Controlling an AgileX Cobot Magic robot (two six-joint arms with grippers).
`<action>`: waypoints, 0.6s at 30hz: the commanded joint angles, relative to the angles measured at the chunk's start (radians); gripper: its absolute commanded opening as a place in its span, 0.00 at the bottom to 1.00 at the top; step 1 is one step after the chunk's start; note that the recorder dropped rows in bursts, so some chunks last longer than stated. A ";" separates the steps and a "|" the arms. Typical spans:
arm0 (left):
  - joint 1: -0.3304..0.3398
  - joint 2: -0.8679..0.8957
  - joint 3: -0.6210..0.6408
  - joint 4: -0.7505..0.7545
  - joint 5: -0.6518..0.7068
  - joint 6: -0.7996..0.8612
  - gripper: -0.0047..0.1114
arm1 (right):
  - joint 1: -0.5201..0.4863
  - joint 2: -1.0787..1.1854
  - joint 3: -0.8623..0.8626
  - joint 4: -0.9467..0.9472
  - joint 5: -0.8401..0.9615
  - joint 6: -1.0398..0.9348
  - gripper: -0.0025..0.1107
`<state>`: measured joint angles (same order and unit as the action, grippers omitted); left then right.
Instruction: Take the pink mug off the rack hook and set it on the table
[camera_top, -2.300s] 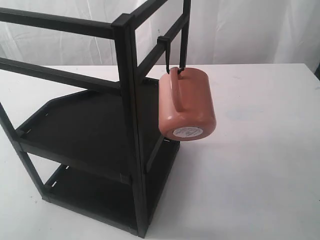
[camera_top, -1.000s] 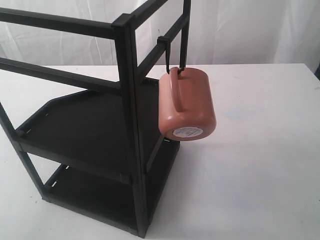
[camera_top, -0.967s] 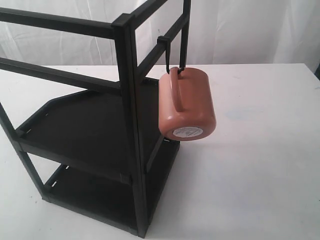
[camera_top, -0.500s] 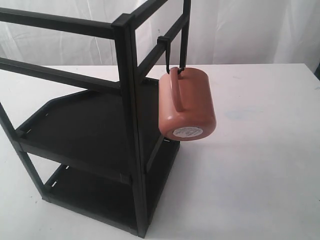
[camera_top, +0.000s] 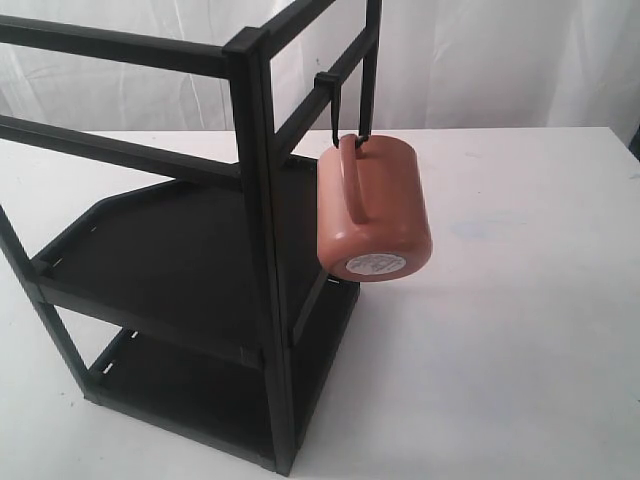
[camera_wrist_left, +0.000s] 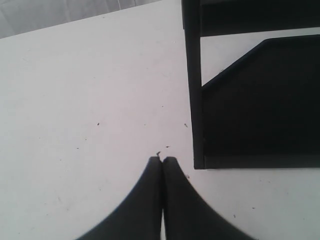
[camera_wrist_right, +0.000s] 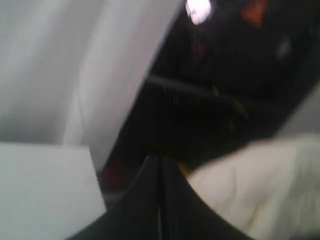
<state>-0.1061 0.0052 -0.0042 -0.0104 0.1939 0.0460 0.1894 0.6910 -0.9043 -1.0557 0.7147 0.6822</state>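
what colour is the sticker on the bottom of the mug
White, on the pink mug; the sticker shows best in the exterior view.

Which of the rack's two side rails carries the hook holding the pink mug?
The lower rail: the rack hook clips onto it, the pink mug hanging below; the top rail is bare.
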 joint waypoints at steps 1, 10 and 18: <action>0.001 -0.005 0.004 -0.003 0.000 0.003 0.04 | -0.001 -0.010 0.022 0.449 0.200 -0.063 0.02; 0.001 -0.005 0.004 -0.003 0.000 0.003 0.04 | 0.001 -0.011 0.111 1.785 0.047 -1.193 0.08; 0.001 -0.005 0.004 -0.003 0.000 0.003 0.04 | 0.003 0.023 0.123 2.079 0.104 -1.501 0.46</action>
<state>-0.1061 0.0052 -0.0042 -0.0104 0.1939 0.0460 0.1894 0.6934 -0.7923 0.9698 0.7849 -0.7522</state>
